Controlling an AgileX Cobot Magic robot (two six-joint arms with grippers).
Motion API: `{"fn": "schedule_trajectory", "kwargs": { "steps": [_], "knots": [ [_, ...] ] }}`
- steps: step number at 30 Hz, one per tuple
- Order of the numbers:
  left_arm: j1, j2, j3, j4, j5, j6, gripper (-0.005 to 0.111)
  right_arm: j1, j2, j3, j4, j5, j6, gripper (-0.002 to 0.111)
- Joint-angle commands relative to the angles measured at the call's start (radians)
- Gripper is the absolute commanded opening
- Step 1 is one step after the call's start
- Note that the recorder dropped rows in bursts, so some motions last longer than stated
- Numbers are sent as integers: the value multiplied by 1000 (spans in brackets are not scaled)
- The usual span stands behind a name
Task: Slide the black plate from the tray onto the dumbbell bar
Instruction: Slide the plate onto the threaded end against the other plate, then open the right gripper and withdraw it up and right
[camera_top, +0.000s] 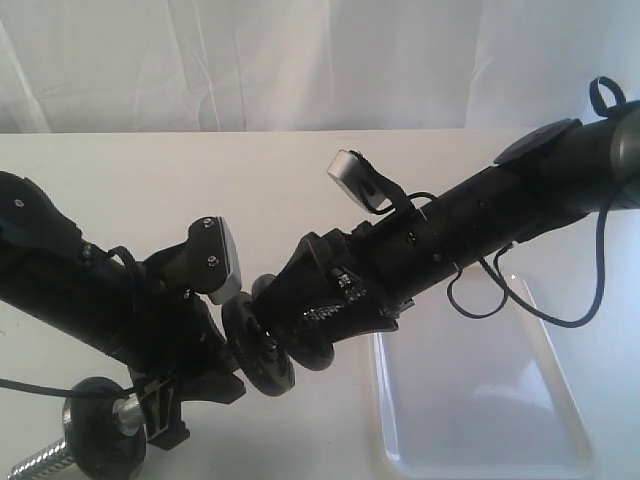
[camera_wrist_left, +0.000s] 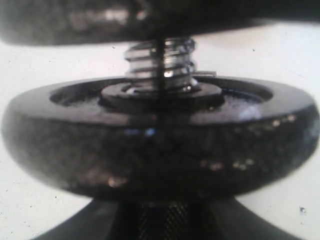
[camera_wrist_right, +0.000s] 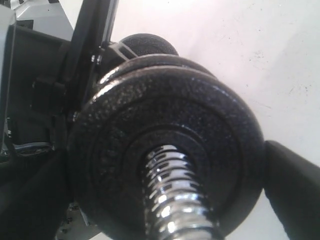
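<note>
- A robot lab bench
- Plain white table (camera_top: 300, 170) with a white draped curtain (camera_top: 300, 60) behind
- Two black robot arms (camera_top: 60, 280) carrying wrist cameras (camera_top: 352, 175)

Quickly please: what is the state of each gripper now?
Left gripper: closed on the chrome threaded dumbbell bar.
Right gripper: closed on the small round matte black plate.

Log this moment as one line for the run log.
left pincer: shut on dumbbell bar | right pincer: shut on black plate | plate: threaded end through its hole | tray: visible part bare
</note>
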Motion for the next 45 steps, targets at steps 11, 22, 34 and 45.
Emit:
{"fn": "schedule_trajectory", "kwargs": {
  "steps": [11, 22, 34, 45],
  "knots": [
    [-8, -47, -35, -152, 30, 17, 0, 20, -3, -12, 73, 64, -31, 102],
    [-8, -47, -33, -152, 30, 13, 0, -105, -3, -59, 18, 64, -35, 104],
    [-8, -47, -33, -152, -3, -155, 0, -274, -5, -79, -5, 64, 33, 104],
    [-8, -41, -33, -139, -53, -384, 0, -312, -7, -79, 5, 64, 125, 13]
  ]
}}
